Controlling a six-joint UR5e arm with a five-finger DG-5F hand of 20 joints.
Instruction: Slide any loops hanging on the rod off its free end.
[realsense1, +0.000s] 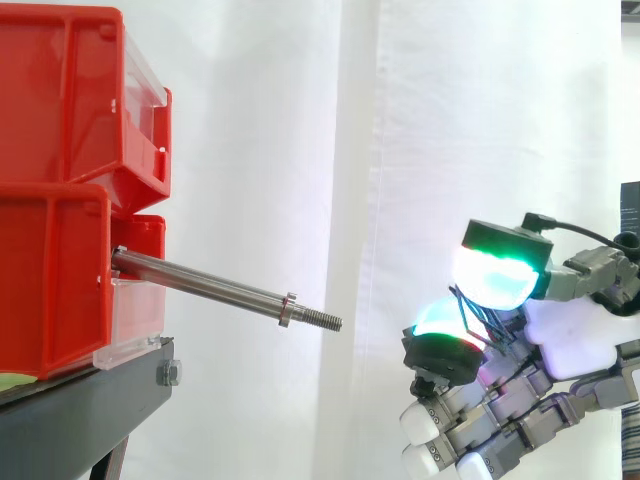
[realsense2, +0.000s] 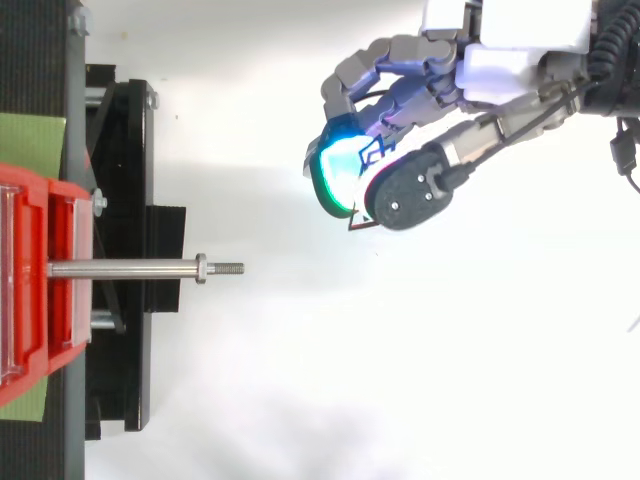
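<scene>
Rod: the steel rod (realsense1: 210, 285) sticks out of the front of the lower red bin (realsense1: 50, 280), reaching past the edge of the black stand (realsense1: 80, 410) into open air. In the side view it tilts a bit downward toward its free end; from the top view it runs straight out to the right.

Rod tip: there's a small nut (realsense2: 201, 268) near the free end, then a short threaded bit beyond it.

Bins: an upper red bin (realsense1: 60, 100) sits on top of the lower one, and both have clear front panels. They sit at the stand's left side in the top view.

Loops: the loops (realsense2: 372, 152) are thin strands, blue plus a red one from what I can see, and they're in the hand, not touching the rod. They're well apart from the free end, off to its right; in the side view they sit about level with the tip.

Hand: the hand (realsense1: 560, 340) comes in from the right edge in the side view and from the upper right corner in the top view.

Fingers: curled in, with two glowing green-white fingertips (realsense1: 495, 275) pinching the loops between them. The other fingers are folded underneath, so it's a proper grasp on the strands.

Background: plain white curtain (realsense1: 300, 150) behind everything.
</scene>
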